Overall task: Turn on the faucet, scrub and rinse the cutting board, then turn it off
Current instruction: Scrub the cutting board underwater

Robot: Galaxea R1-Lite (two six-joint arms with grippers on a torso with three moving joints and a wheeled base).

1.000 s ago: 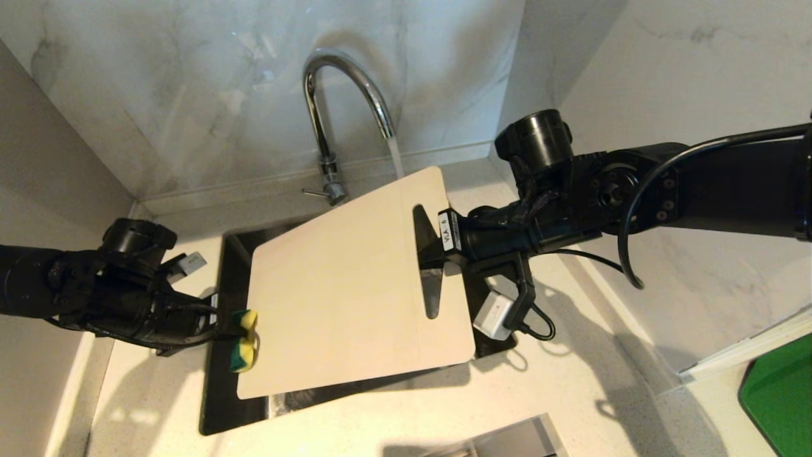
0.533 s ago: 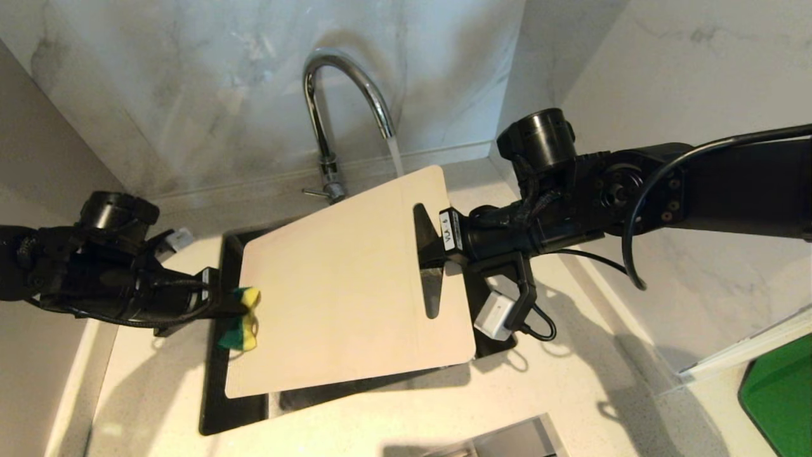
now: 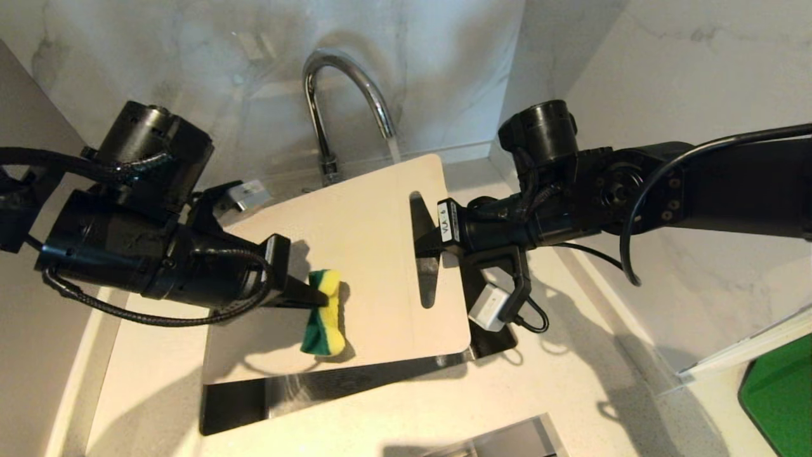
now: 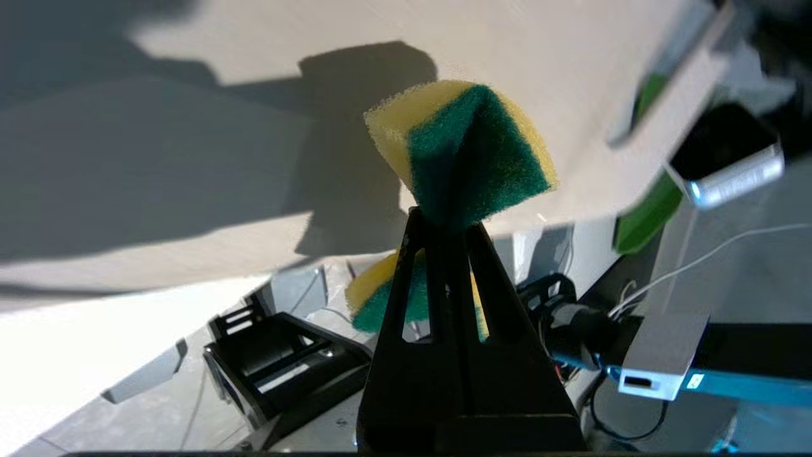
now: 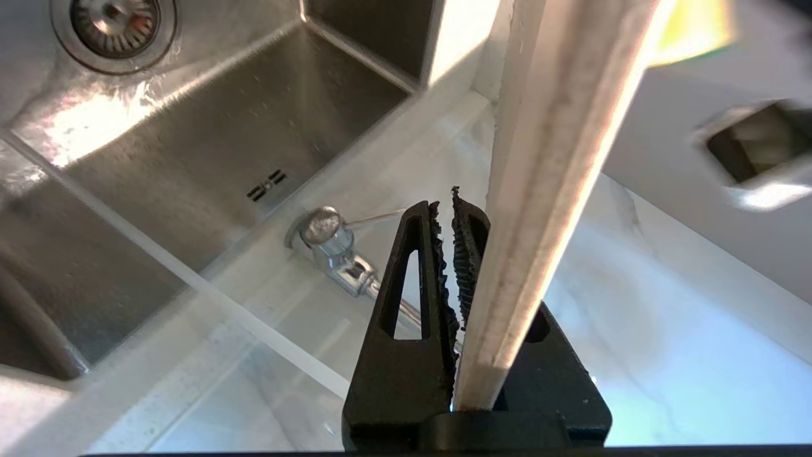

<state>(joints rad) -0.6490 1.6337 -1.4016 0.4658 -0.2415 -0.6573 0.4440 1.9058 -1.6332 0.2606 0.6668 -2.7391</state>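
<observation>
Since a second ago we note the left gripper (image 3: 309, 296), clamped on the green-and-yellow sponge (image 3: 325, 312), has swung from the board's edge onto the cream-white rectangular cutting board (image 3: 355, 254), which the right gripper (image 3: 424, 244) pinches by its slot end, tilted over the steel sink (image 3: 235, 406) beneath the running chrome gooseneck faucet (image 3: 346, 101), so we judge scrubbing is under way.

glossy chrome faucet (image 3: 346, 95), matt cutting board (image 3: 368, 241)

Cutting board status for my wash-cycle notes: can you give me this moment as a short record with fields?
cutting board: held tilted over the sink, cutting board gripped at its slot-handle end
right gripper: right gripper shut on the board's edge
left gripper: left gripper shut on the sponge
sponge: green-and-yellow, over the board's face; contact unclear
faucet: faucet running, stream at the board's far end
</observation>
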